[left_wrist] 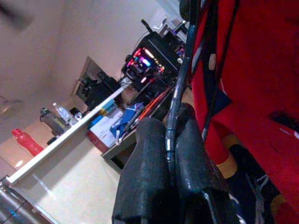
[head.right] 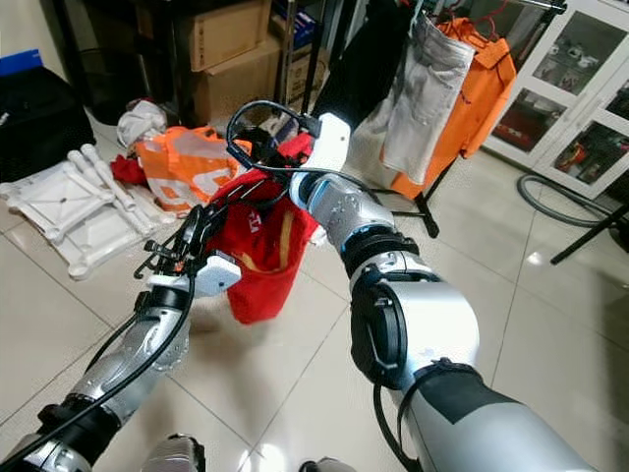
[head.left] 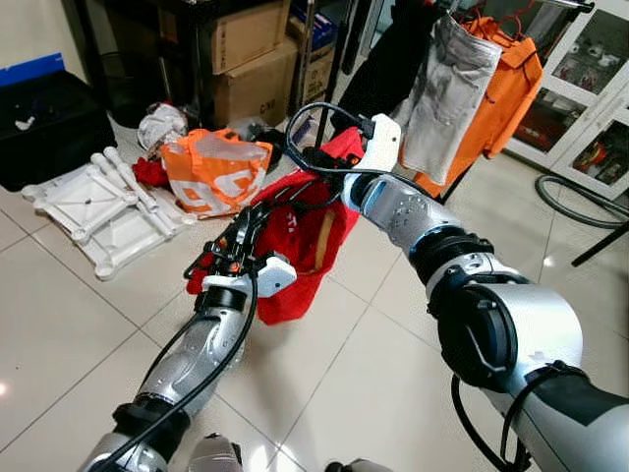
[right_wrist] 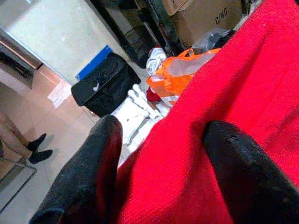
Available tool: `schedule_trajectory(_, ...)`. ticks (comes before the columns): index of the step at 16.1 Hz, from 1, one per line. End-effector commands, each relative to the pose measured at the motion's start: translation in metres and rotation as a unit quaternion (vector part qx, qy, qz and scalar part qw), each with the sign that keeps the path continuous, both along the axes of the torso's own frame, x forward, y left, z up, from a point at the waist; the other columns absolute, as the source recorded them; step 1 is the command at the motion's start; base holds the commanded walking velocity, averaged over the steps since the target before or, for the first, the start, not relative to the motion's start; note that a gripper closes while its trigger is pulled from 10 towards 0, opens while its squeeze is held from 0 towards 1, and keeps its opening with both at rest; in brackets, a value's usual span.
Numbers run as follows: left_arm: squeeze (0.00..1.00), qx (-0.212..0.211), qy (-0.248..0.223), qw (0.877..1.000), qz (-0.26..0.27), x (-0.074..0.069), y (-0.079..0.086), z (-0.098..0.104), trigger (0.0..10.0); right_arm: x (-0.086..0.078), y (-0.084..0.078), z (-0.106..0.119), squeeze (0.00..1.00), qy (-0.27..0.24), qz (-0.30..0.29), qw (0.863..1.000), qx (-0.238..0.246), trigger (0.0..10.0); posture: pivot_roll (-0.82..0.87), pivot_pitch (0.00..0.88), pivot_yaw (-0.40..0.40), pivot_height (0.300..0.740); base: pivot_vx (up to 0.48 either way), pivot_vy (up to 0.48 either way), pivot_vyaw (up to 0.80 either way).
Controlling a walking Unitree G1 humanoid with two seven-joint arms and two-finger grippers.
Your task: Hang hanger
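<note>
Two grippers hold the red garment and its hanger (left_wrist: 180,88) in front of the clothes rack (head.left: 550,8): left gripper (left_wrist: 170,154) jaws pinch the hanger wire, right gripper (right_wrist: 163,168) jaws spread around the red garment (head.left: 310,241); next, probably keep pulling the garment onto the hanger
</note>
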State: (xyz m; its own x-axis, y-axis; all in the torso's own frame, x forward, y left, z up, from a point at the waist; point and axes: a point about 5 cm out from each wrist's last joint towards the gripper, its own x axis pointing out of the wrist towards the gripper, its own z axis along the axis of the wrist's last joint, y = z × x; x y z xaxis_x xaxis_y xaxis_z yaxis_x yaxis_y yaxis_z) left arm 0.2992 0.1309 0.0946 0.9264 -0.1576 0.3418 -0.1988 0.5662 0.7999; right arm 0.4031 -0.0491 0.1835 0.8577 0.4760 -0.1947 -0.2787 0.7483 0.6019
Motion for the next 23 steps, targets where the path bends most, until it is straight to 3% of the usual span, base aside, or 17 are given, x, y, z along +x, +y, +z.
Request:
schedule_trajectory(1, 0.00, -0.009, -0.035, 0.999, -0.027, 0.000, -0.013, 0.015, 10.0, 0.003, -0.001, 0.007, 0.00, -0.014, -0.005, 1.000, -0.012, 0.0, 0.16, 0.089, -0.172, 0.740, 0.000, 0.000, 0.00)
schedule_trajectory(9, 0.00, -0.004, -0.028, 0.999, -0.035, 0.001, -0.015, 0.013, 10.0, 0.006, -0.012, 0.013, 0.00, -0.060, -0.009, 0.997, -0.054, 0.0, 0.14, 0.077, -0.157, 0.740, 0.000, 0.000, 0.00)
schedule_trajectory(23, 0.00, -0.012, -0.013, 0.998, -0.058, 0.001, -0.020, 0.013, 10.0, 0.006, -0.024, 0.003, 0.00, -0.029, -0.034, 0.999, -0.031, 0.0, 0.13, 0.084, -0.152, 0.740, 0.000, 0.000, 0.00)
